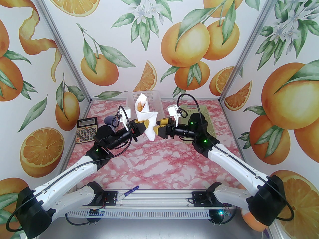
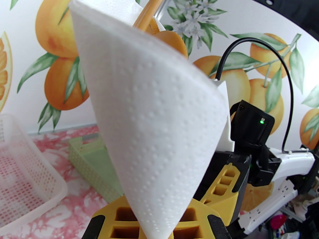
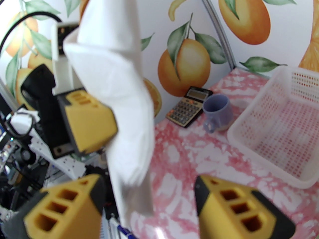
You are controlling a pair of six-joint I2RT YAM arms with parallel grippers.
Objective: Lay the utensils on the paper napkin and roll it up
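left gripper (image 1: 144,126): jaws pinched on napkin, before basket (image 1: 153,101) | napkin (image 1: 149,116): cone held up before basket, utensils (image 1: 140,106) poking out top; light, soft, likely unrolls, so grip low over stiff handles | right gripper (image 1: 156,126): jaws wide, empty, beside napkin

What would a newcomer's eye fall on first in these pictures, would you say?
The white paper napkin, rolled into a cone, is held above the middle of the table by the left end effector, with the orange-brown utensils poking from its top. Beside it, the right end effector stands open.
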